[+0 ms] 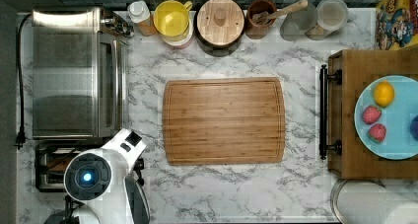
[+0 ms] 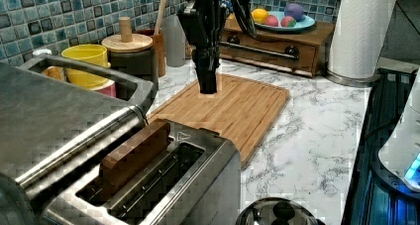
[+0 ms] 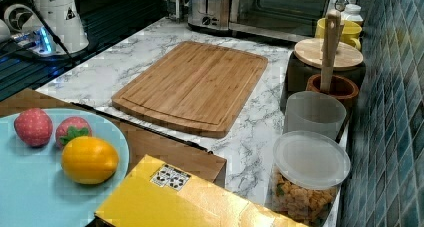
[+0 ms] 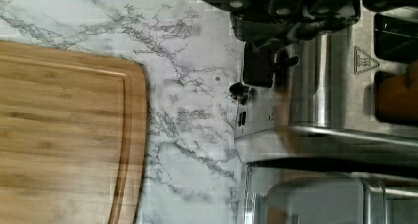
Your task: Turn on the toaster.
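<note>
The toaster (image 2: 198, 175) is a small brushed-steel box with two long slots, and a brown slice stands in one of them. In the top view the toaster (image 1: 47, 167) sits at the lower left, partly under my arm. My gripper (image 2: 208, 86) hangs just past the toaster's end, over the counter by the cutting board, with its fingers together and nothing held. In the wrist view the gripper (image 4: 288, 29) is directly above the black lever knob (image 4: 256, 66) on the toaster's end face (image 4: 261, 120), a short gap apart.
A large steel toaster oven (image 1: 74, 73) stands right beside the toaster. A wooden cutting board (image 1: 224, 120) lies mid-counter. Jars and a yellow cup (image 1: 171, 17) line the back wall. A wooden drawer box (image 1: 345, 115) carries a fruit plate, with a paper towel roll (image 2: 361, 31) next to it.
</note>
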